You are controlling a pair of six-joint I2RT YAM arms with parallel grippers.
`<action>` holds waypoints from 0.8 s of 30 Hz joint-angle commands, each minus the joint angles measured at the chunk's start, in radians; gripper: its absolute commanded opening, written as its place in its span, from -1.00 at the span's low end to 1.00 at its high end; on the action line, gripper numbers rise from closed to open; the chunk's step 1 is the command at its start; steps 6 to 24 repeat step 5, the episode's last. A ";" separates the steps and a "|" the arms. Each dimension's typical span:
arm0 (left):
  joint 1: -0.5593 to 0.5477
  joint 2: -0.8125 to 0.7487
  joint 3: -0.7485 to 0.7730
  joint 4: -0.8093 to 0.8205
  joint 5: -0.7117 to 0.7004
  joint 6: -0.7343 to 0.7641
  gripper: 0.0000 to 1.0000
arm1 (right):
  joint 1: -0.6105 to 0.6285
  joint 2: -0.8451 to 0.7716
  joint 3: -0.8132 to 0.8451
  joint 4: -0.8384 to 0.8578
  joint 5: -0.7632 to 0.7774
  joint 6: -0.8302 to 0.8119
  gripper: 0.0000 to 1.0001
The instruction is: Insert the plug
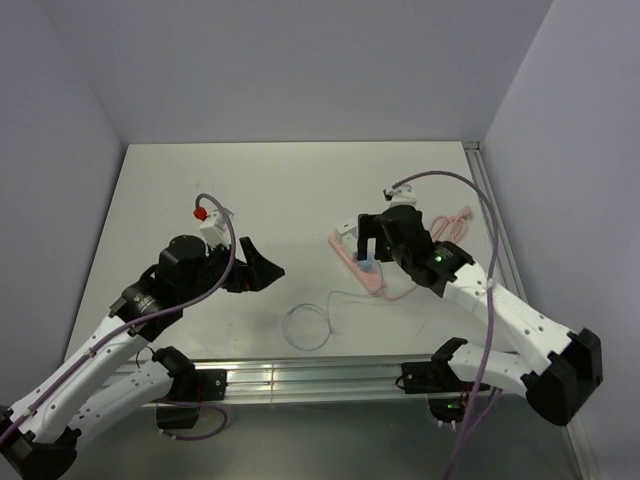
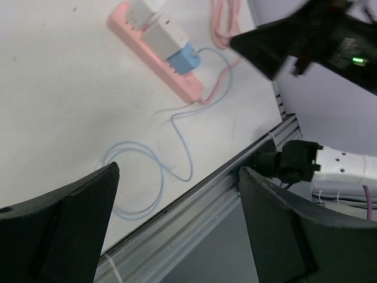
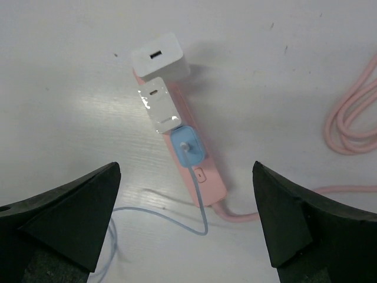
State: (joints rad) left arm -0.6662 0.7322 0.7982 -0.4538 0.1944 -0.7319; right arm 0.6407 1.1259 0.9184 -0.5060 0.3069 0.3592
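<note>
- The white table (image 1: 250, 200) fills the work area, with a metal rail along its near edge.
- The left arm reaches in from the near left. The left gripper (image 1: 265, 262) hovers over bare table left of centre, its jaws spread wide with nothing between them (its wrist view shows only table, cable, rail and floor in the gap).
- The right arm comes in from the near right. The right gripper (image 3: 185, 218) hangs well above the power strip, released, with its fingers (image 3: 65, 212) parted well to either side and touching nothing.
- The pink power strip (image 3: 206, 177) lies flat, right of centre, running from far left to near right.
- A pink cord (image 1: 450, 225) leaves the strip's near end and lies coiled to the far right.
- A thin light-blue cable (image 1: 308, 325) runs from the plug to a loose loop near the rail.
- Two white chargers sit in the strip: a larger one (image 3: 160, 54) at the far end and a narrower one (image 3: 158, 107) just beside it.
- The blue plug (image 3: 187, 146) sits in the strip's socket, touching the narrow charger, with the strip's switch just nearer; it looks pushed home.
</note>
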 commanded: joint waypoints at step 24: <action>0.005 -0.062 -0.183 0.183 0.002 -0.179 0.78 | -0.003 -0.331 -0.240 0.110 -0.103 0.213 1.00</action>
